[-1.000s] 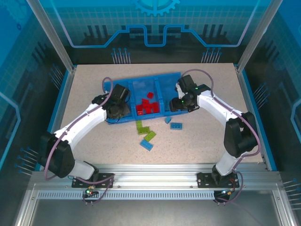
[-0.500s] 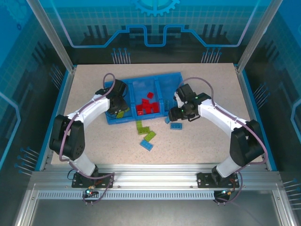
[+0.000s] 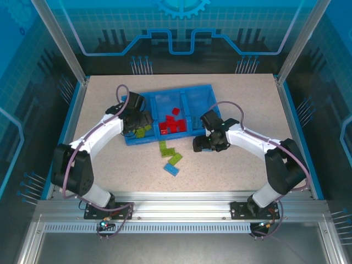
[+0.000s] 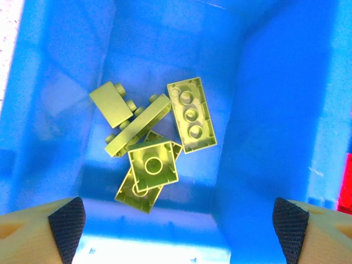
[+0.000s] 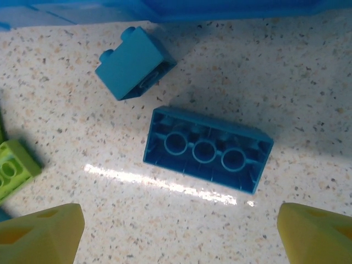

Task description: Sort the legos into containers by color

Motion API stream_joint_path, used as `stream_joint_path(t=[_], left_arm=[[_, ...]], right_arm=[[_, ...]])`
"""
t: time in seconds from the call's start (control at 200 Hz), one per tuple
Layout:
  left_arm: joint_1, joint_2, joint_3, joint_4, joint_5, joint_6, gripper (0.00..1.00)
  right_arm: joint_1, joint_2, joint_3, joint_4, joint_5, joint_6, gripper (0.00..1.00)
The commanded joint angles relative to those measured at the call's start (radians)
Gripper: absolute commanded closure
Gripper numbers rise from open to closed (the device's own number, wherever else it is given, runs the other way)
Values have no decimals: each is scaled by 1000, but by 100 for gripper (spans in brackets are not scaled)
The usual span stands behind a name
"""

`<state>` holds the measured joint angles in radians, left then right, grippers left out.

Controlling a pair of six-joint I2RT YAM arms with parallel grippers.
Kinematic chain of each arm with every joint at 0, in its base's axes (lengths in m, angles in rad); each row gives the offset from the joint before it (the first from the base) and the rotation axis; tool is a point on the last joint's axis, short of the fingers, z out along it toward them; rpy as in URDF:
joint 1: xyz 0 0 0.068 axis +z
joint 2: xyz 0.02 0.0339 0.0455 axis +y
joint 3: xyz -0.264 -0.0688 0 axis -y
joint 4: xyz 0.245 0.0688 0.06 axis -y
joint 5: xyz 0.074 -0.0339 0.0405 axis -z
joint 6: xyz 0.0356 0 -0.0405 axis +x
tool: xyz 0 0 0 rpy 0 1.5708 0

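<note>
No text, number, brand or label can be read in any view. The sole sign-like marking is a pale-blue gear emblem [image 3: 181, 5] with circuit-style lines, printed on the back panel [image 3: 110, 27], without lettering. Studs and undersides of the legos [image 4: 191, 114] are too blurred for any moulded lettering to be read

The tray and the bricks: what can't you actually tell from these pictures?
- Top view: the right arm covers the long blue brick and its smaller neighbour.
- Top view: the tray's right compartment is blue on blue, contents too small to tell.
- Left wrist view: the green pile overlaps, so its count is unsure.
- Right wrist view: a green brick is cut off by the left edge.
</note>
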<state>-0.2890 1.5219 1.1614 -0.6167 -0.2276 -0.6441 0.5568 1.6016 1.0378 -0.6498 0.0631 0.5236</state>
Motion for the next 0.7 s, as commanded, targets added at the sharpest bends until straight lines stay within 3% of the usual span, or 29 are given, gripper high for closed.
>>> stream_joint_path(t=[0.0, 0.51, 0.695], left_arm=[[1, -73, -43, 9, 15, 19, 3], [0, -181, -204, 23, 10, 1, 1], [1, -182, -209, 28, 6, 6, 1]], right_arm=[[12, 55, 20, 11, 57, 25, 7], [16, 164, 54, 45, 84, 98, 4], [16, 207, 83, 14, 108, 107, 15]])
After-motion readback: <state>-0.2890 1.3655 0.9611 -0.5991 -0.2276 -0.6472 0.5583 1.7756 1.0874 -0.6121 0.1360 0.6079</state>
